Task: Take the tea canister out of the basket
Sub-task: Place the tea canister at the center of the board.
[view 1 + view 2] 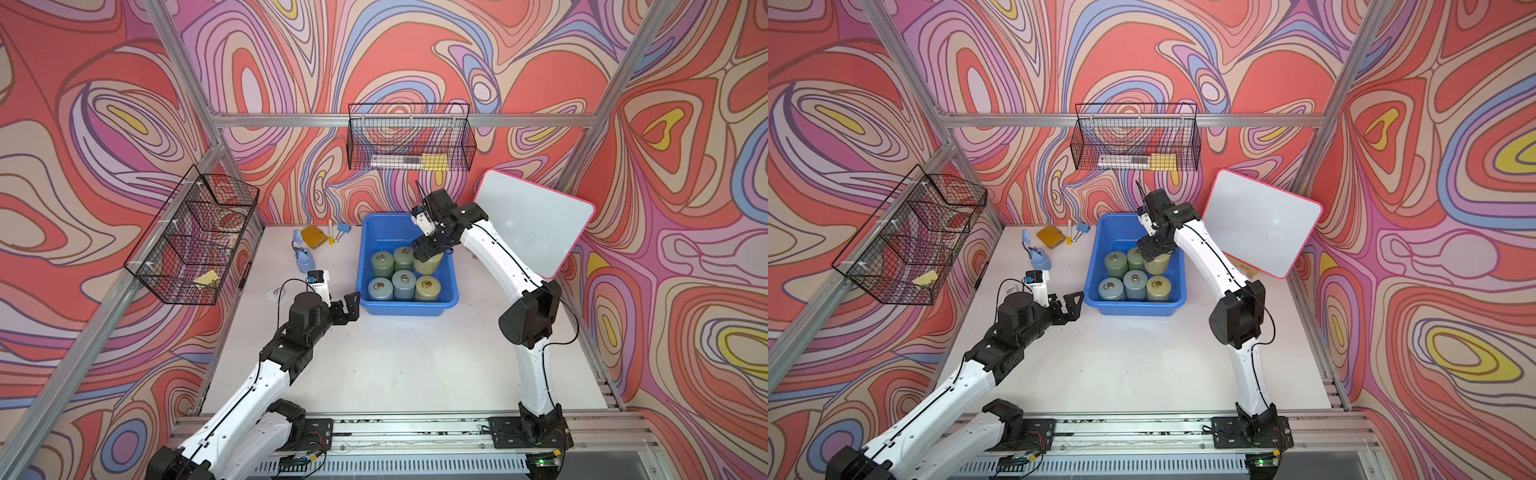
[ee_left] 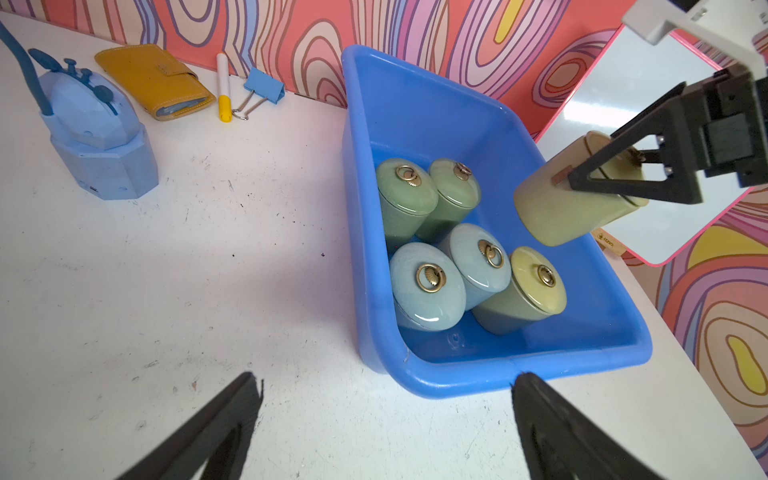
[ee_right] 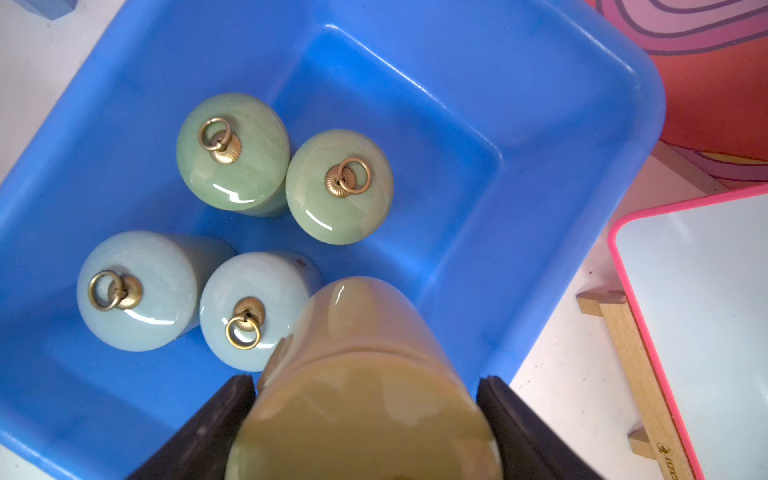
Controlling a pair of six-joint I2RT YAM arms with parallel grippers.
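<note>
The left claw, nearest us, hovers with its jaws spread wide and empty, just beside the near left corner of the basket, above the scuffed white tabletop. The basket is smooth moulded blue plastic with rounded corners and a rolled rim. Inside it we count five canisters standing upright and packed close. They are green, pale blue and yellow-green, glossy like glazed ceramic, with domed lids carrying small brass ring pulls.

Farther on, the right claw is clamped across the upper body of a sixth one, the yellow-green tea canister. It hangs tilted, raised above its neighbours, over the basket's right side. We judge the move to be under way and the placing unfinished. The next move calls for lowering the canister into the basket, with a firm grip because the glaze looks slick. Beyond, a pink-edged whiteboard leans close by, so we would watch that side.
</note>
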